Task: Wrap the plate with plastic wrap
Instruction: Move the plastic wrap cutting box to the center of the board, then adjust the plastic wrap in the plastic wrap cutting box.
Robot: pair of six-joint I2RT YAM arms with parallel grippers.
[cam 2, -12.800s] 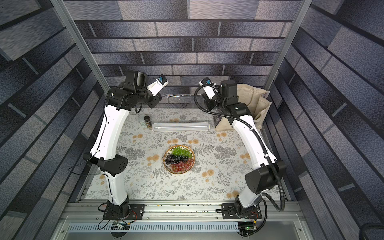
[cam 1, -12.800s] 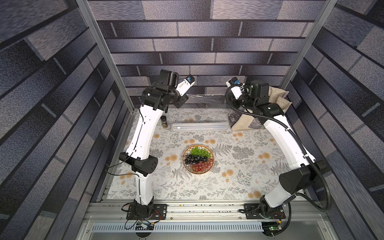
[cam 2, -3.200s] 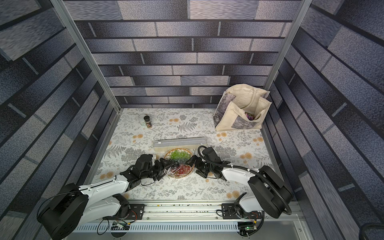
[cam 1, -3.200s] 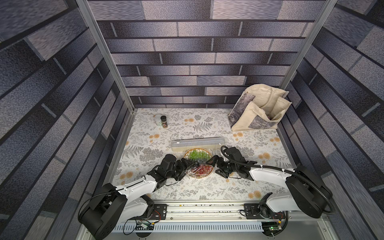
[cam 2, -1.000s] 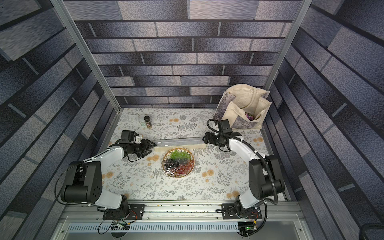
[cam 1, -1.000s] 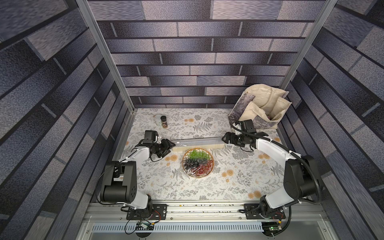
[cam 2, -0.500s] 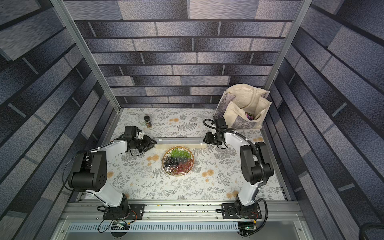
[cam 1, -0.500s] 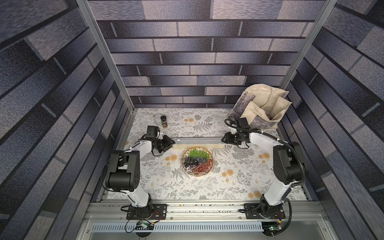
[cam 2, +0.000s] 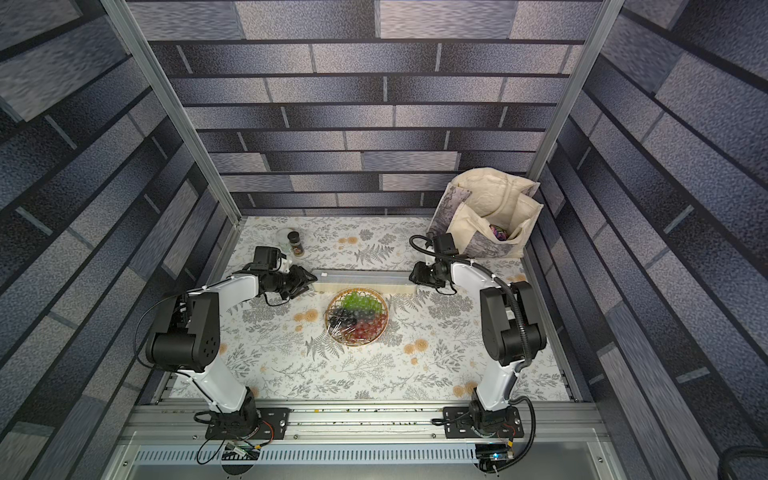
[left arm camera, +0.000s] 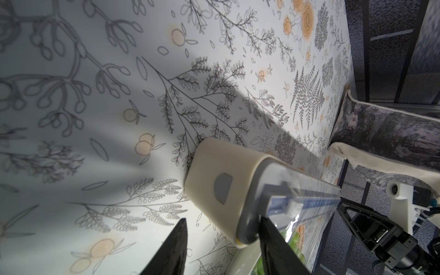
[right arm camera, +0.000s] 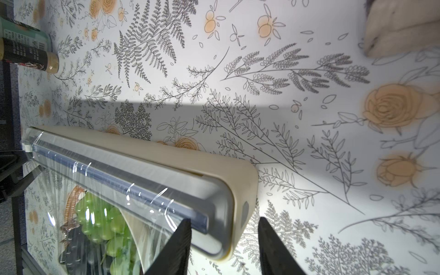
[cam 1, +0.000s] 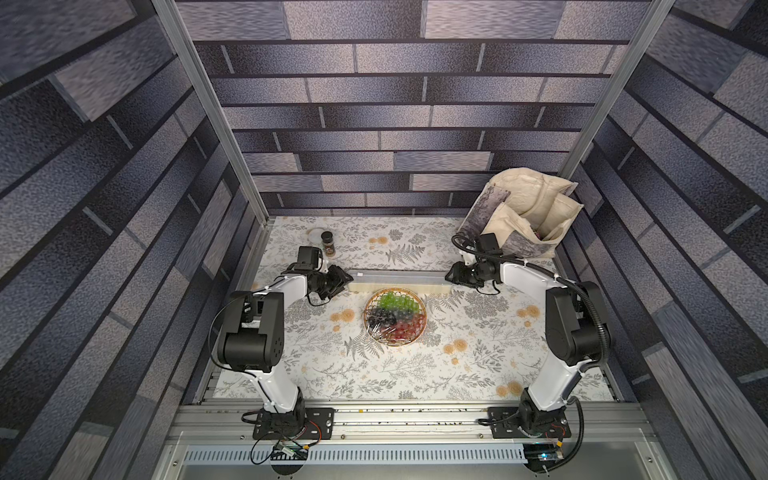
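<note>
The plate point(cam 1: 395, 316) of green, black and red grapes sits mid-table under glinting plastic wrap point(right arm camera: 95, 214), which runs up to the long cream box point(cam 1: 399, 279) just behind it. In both top views each gripper is at one end of that box. My left gripper point(left arm camera: 221, 240) is open at the box's left end point(left arm camera: 221, 190); one finger point(left arm camera: 273, 247) touches the grey top corner and the other stands off it. My right gripper point(right arm camera: 225, 245) is open round the right end point(right arm camera: 242, 190), one finger point(right arm camera: 178, 245) over the film-covered top, the other clear of the box.
A dark spice bottle point(cam 1: 328, 242) and a white round jar point(cam 1: 316, 235) stand at the back left. A beige cloth bag point(cam 1: 523, 216) fills the back right corner, close behind my right wrist. Brick-pattern walls close in three sides.
Both arms have come down from high at the back. The grippers are now at the box's two ends, the left one edging closer. The plate has not moved.
</note>
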